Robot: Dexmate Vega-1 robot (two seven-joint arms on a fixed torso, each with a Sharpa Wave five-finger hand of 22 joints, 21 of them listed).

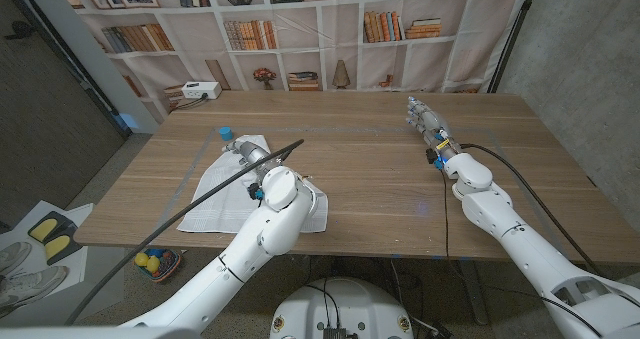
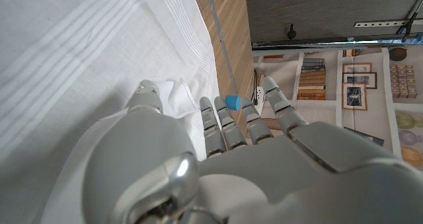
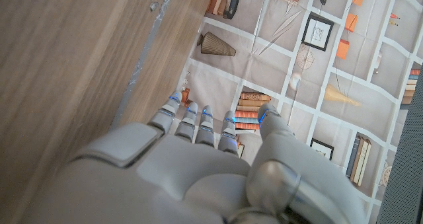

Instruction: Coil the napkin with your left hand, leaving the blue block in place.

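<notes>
Left robot hand [image 1: 245,157] open, fingers spread over white striped cloth napkin [image 1: 215,194]; we risk dragging it and knocking the small blue block [image 1: 226,133].

**No readable text in any view**

You will find nothing to read here. The book spines on the shelf backdrop [image 1: 250,34] at 12 o'clock beyond the table are too small and blurred to make out any titles. The framed pictures [image 3: 318,31] on that backdrop in the right wrist view carry no legible lettering, and the same goes for the frames [image 2: 357,85] in the left wrist view. The white box [image 1: 200,90] at the table's far edge, about 11 o'clock, shows no label you can read. The robot's arms bear no brand or number that can be made out.
</notes>
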